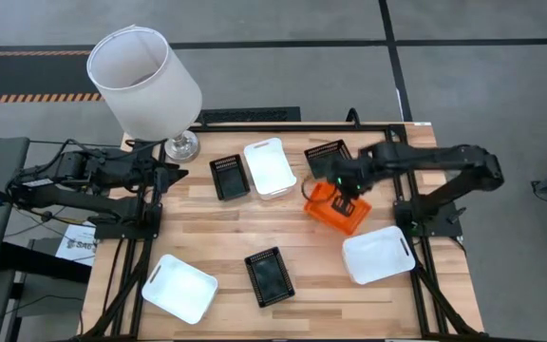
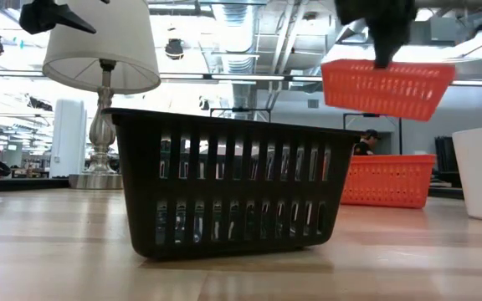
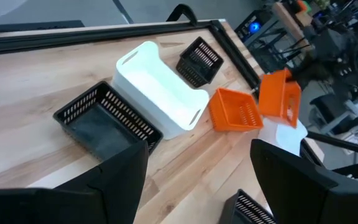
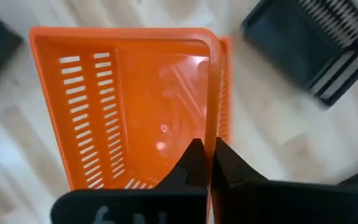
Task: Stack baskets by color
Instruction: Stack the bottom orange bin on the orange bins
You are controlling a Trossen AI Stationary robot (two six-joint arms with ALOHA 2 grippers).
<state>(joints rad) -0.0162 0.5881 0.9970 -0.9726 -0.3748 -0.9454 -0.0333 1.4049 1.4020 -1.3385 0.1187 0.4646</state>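
Observation:
My right gripper [image 1: 343, 195] is shut on an orange basket [image 2: 387, 88] that hangs in the air above a second orange basket [image 2: 387, 180], which stands on the table. Black baskets rest on their bottoms at the back [image 1: 229, 177], the back right [image 1: 329, 157] and the front [image 1: 269, 275]. White baskets sit at the back middle [image 1: 270, 167], the front left [image 1: 179, 287] and the front right [image 1: 379, 255]. My left gripper [image 3: 197, 180] waits open, raised over the table's left edge, with nothing between its fingers. My right gripper pinches the top rim of one side wall [image 4: 214, 118] of the orange basket, one finger inside the basket and one outside. The fingers come from above, pointing steeply down. The basket hangs below them, open side up and slightly tilted, clear of the table.
A big white lampshade [image 1: 145, 81] on a metal lamp base [image 1: 181, 145] stands at the table's far left corner. Bare wood lies in the table's middle, between the back row of baskets and the front ones.

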